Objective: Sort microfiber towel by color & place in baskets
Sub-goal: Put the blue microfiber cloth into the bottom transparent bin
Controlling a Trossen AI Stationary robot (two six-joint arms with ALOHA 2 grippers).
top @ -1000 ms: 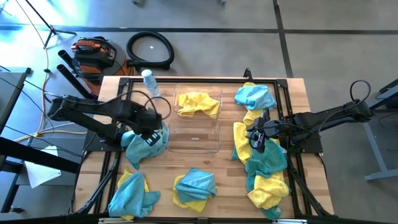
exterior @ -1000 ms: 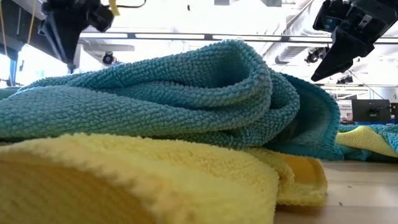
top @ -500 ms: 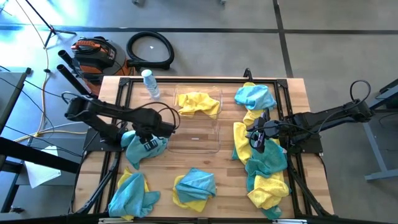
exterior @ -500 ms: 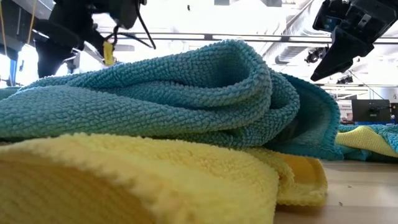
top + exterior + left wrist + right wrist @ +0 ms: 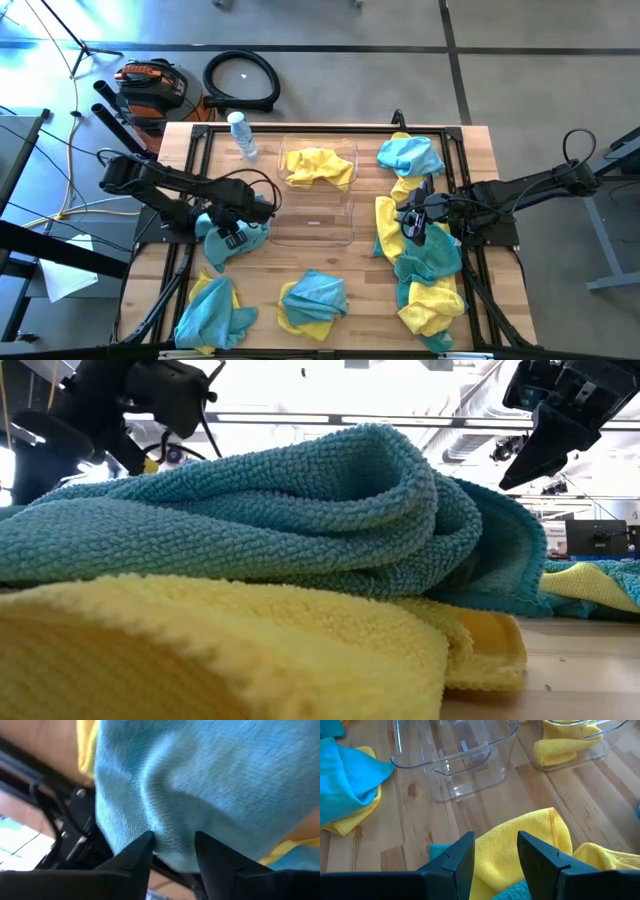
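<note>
DONE: yellow fuzzy microfiber towel [image 5: 318, 167] in 12 o'clock clear plastic basket [image 5: 347, 152] | LEFT: 6 o'clock clear basket [image 5: 312, 222] bare; mixed towels around table [image 5: 370, 305] | left jaws [image 5: 236, 226] spread over teal towel [image 5: 238, 238], 9 o'clock | right jaws [image 5: 412, 224] spread over yellow towel [image 5: 386, 226], 3 o'clock

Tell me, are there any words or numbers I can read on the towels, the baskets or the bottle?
No words or numbers can be read anywhere.
Water bottle: any label is too small to read.
Empty basket: clear plastic, no writing shows.
Teal towel and yellow towel: plain cloth, no tag or print visible.
Orange and black device on the floor: any marking is too small to read.
</note>
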